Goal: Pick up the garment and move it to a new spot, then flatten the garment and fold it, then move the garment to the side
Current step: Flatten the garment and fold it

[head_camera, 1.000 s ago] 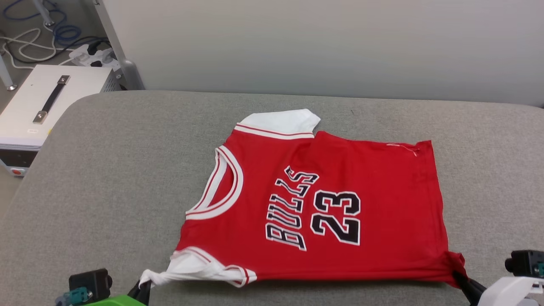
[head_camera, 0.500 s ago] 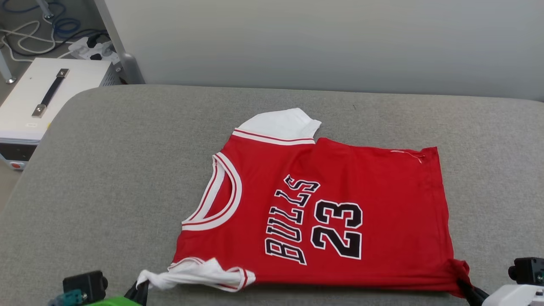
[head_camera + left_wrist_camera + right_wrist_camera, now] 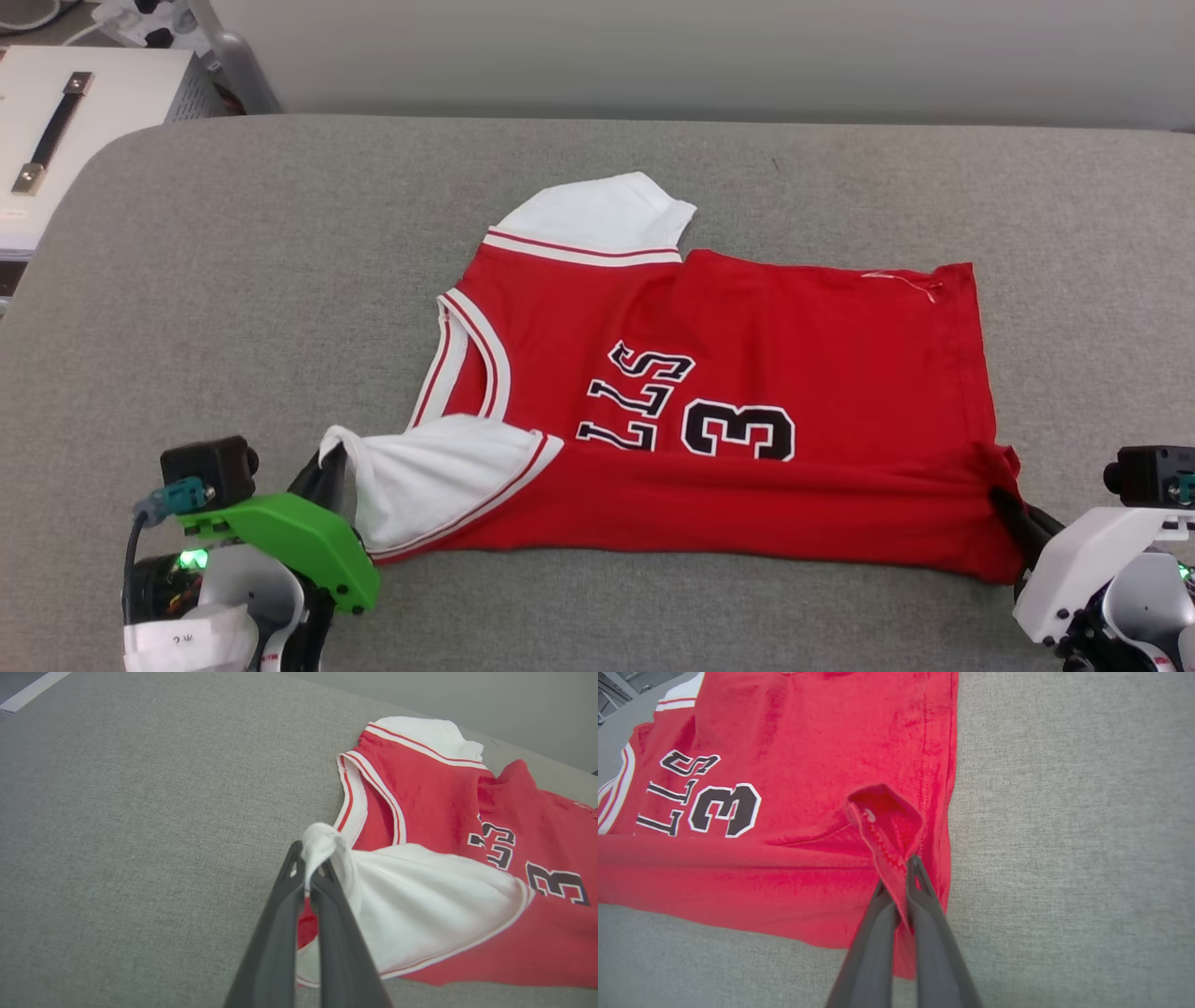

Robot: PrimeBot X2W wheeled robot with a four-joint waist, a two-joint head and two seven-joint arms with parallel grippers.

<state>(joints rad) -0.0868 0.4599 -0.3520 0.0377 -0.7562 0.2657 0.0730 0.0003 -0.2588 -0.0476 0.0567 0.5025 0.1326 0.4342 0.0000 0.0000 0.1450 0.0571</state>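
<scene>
Red garment [image 3: 822,355], black "LLS", "3" visible

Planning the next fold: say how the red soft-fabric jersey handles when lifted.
Probably floppy: the red soft-fabric jersey folds over itself along its lifted near edge. Likely light: the left end effector and right end effector carry that edge by pinched corners. May bunch, like the white sleeve at the pinch.

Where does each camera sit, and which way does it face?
Head view: from the head, down at the red soft-fabric jersey on the grey cloth surface; left arm, right arm below.
Left wrist view: along the left gripper, shut on the white sleeve.
Right wrist view: along the right gripper, shut on the hem corner.
Shared: the jersey.
</scene>
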